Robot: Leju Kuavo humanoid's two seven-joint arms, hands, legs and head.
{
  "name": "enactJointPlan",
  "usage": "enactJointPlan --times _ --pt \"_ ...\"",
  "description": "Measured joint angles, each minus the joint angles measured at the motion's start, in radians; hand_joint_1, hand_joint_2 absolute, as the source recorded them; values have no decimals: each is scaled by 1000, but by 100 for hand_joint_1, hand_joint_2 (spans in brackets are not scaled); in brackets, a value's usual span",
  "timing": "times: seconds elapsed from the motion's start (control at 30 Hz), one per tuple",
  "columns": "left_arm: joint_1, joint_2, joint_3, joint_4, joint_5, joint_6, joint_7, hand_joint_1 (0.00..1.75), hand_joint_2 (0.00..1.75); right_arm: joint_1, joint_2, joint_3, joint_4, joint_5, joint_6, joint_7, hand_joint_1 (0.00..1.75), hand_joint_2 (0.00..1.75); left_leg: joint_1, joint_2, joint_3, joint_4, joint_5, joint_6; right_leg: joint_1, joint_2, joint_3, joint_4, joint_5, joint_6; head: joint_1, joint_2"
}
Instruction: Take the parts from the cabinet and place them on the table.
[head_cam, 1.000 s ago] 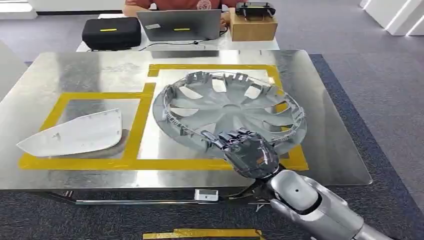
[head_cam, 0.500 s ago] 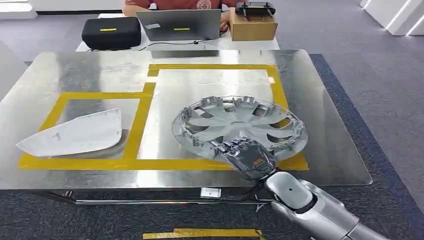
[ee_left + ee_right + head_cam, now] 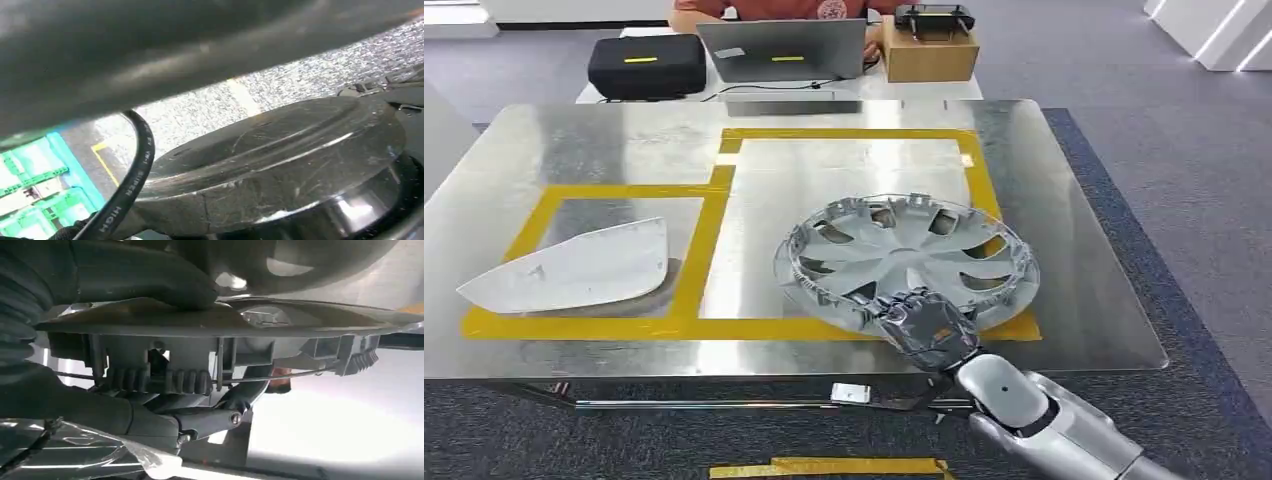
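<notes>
A grey wheel cover (image 3: pixel 914 250) lies inner side up and tilted on the steel table (image 3: pixel 574 140), inside the larger yellow tape frame (image 3: pixel 844 133), its near right edge over the tape. My right hand (image 3: pixel 924 328) grips its near rim at the table's front. In the right wrist view the thumb (image 3: pixel 150 280) lies over the ribbed rim (image 3: pixel 225 322) and dark fingers (image 3: pixel 150 410) curl under it. A white curved panel (image 3: pixel 574 265) rests in the smaller taped frame on the left.
Behind the table stands a desk with a black case (image 3: pixel 646 65), a laptop (image 3: pixel 782 50) and a cardboard box (image 3: pixel 929 50); a person sits behind the laptop. Dark carpet surrounds the table, with yellow tape (image 3: pixel 824 466) on the floor in front.
The wheel cover has moved toward the table's front right. My right hand drew back slightly with it.
</notes>
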Motion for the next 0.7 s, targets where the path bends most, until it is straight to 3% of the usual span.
enactJointPlan --times 0.1,0.13,0.37,0.47,0.57,0.7 --pt "0 0 0 0 -8 0 3 0 175 7 0 -3 -1 14 -35 -14 0 0 0 0 0 0 0 0 0 0 0 0 0 0 0 0" --pt "1 0 0 0 -8 0 6 0 0 9 0 -3 -2 19 -44 -17 0 0 0 0 0 0 0 0 0 0 0 0 0 0 0 0" --pt "1 -2 5 0 -6 14 -8 0 0 40 0 -26 -61 126 -192 0 0 0 0 0 0 0 0 0 0 0 0 0 0 0 0 0" --pt "1 -3 5 0 -9 14 -12 0 0 59 0 -50 -127 167 -216 -5 0 0 0 0 0 0 0 0 0 0 0 0 0 0 0 0" --pt "1 -3 6 0 -11 14 -13 0 0 66 2 -87 -207 170 -230 -31 0 0 0 0 0 0 0 0 0 0 0 0 0 0 0 0" --pt "2 -4 6 0 -13 15 -18 0 0 98 26 -161 -329 170 -232 -152 0 0 0 0 0 0 0 0 0 0 0 0 0 0 0 0"
